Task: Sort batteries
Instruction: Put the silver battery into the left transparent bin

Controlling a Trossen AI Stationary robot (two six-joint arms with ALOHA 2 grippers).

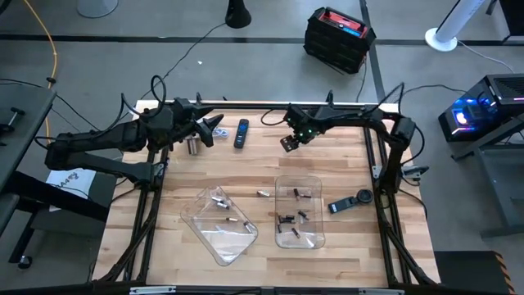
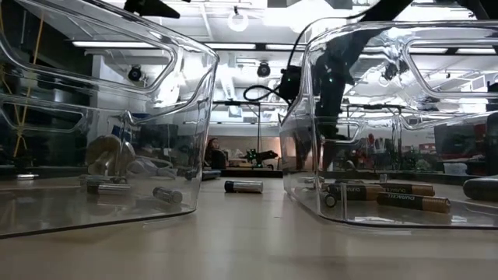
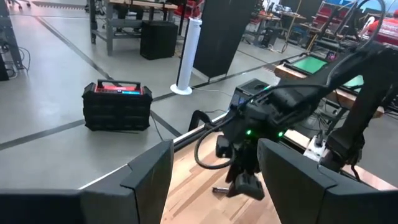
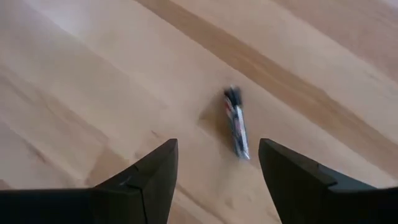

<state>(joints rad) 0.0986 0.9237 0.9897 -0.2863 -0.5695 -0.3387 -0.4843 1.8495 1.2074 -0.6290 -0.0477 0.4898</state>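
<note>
Two clear trays stand on the wooden table. The left tray (image 1: 219, 225) holds several silvery-light batteries (image 1: 219, 200). The right tray (image 1: 300, 211) holds several dark batteries (image 1: 286, 219), also seen in the low view (image 2: 381, 190). One loose battery (image 1: 264, 194) lies on the wood between the trays (image 2: 243, 187). My right gripper (image 1: 288, 144) hangs open above the table's far middle. Its wrist view shows a small battery (image 4: 236, 127) lying on the wood ahead of its open fingers (image 4: 217, 146), untouched. My left gripper (image 1: 214, 127) is open and empty at the far left (image 3: 214, 146).
A dark remote (image 1: 241, 133) and a silvery metal cup (image 1: 194, 145) lie near the far edge beside my left gripper. A dark gadget (image 1: 352, 202) lies right of the right tray. Bare wood stretches in front of the trays.
</note>
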